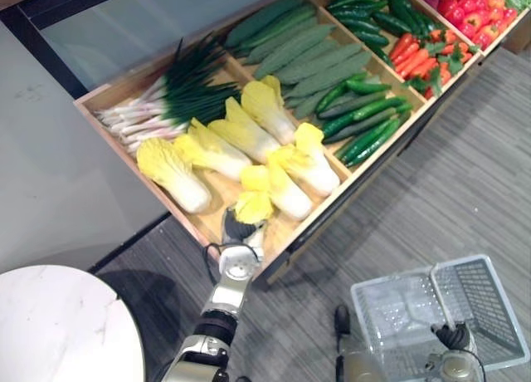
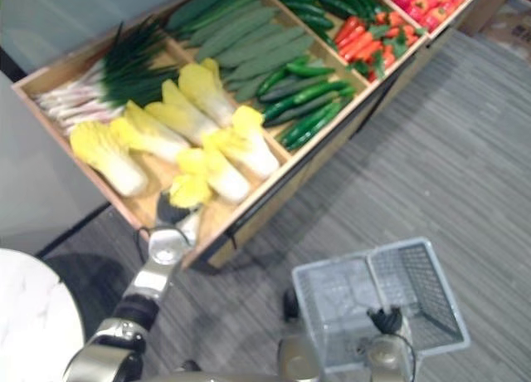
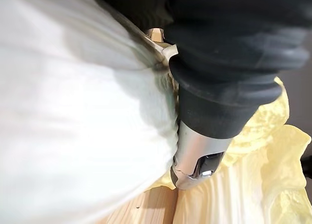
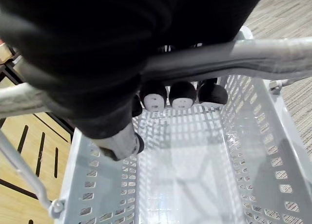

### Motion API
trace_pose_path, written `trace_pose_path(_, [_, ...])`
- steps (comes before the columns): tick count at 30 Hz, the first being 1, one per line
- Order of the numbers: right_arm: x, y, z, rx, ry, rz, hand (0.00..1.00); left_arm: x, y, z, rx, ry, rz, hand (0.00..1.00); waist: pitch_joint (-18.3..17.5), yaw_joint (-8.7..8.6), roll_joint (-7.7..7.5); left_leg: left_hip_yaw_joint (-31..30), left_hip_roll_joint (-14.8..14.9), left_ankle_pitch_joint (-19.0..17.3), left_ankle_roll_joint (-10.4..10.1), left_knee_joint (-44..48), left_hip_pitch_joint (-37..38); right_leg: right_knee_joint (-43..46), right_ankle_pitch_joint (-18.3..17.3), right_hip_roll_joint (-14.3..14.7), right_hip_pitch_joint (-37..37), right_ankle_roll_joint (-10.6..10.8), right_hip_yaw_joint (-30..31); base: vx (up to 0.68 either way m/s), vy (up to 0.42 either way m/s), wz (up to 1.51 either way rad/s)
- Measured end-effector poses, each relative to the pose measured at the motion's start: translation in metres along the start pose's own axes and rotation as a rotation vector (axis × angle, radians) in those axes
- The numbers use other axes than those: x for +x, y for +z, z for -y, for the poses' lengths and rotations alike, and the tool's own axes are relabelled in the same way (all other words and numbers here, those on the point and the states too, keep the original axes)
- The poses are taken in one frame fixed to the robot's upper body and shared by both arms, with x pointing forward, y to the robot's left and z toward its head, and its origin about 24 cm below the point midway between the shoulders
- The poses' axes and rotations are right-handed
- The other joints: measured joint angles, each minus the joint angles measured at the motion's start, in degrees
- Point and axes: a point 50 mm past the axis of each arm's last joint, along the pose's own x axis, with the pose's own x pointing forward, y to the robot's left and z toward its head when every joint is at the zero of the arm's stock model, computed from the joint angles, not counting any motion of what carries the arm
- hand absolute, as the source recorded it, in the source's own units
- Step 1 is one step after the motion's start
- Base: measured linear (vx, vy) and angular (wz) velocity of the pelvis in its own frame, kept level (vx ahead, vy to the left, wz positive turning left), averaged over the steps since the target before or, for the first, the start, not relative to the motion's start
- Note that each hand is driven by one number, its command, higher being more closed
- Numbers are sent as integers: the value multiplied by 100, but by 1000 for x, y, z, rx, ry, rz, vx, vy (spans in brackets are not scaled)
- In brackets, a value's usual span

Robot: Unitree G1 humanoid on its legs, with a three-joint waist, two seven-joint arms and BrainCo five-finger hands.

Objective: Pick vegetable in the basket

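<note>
My left hand (image 1: pixel 239 232) reaches into the front of the wooden crate (image 1: pixel 307 220), where several napa cabbages (image 1: pixel 249 133) lie. Its fingers (image 3: pixel 197 151) are curled against the white stem of one napa cabbage (image 3: pixel 73 112), whose yellow leaves (image 1: pixel 253 206) show just past the hand. That cabbage still rests in the crate. My right hand (image 1: pixel 452 336) is at the lower right, its fingers (image 4: pixel 181 93) curled round the grey handle (image 4: pixel 234 53) of a white plastic basket (image 1: pixel 357 295). The basket (image 4: pixel 243 151) has nothing inside it.
The crate's other compartments hold spring onions (image 1: pixel 166 95), long green gourds (image 1: pixel 307 54), cucumbers (image 1: pixel 365 120), carrots (image 1: pixel 415 58) and red peppers (image 1: pixel 469 12). A round white table (image 1: pixel 58 324) stands at the lower left. Grey carpet (image 1: pixel 465 183) lies between crate and basket.
</note>
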Motion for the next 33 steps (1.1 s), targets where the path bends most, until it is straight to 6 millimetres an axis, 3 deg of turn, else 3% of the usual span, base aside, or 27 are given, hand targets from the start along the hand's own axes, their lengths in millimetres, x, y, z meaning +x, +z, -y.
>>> trace_pose_path(8, [-3,-4,-3,-15,13,-4,100,1,-4,-1,10,22,-19,100,43,-3,-63,68,27,-24,-36,-1,167,0,-1,34,123,-1,43,-10,-36,-4])
trace_pose_path(16, [-4,-7,-3,-21,15,-11,100,-5,-1,-4,-98,42,-31,100,47,-85,-64,-196,44,-9,-15,-3,175,1,-2,-25,323,-1,-257,3,-33,15])
trace_pose_path(33, [-1,-20,2,-37,-3,-81,100,-26,36,-16,-236,14,152,100,-5,58,16,-792,-63,37,91,37,96,28,-8,-242,683,6,-762,-18,-13,16])
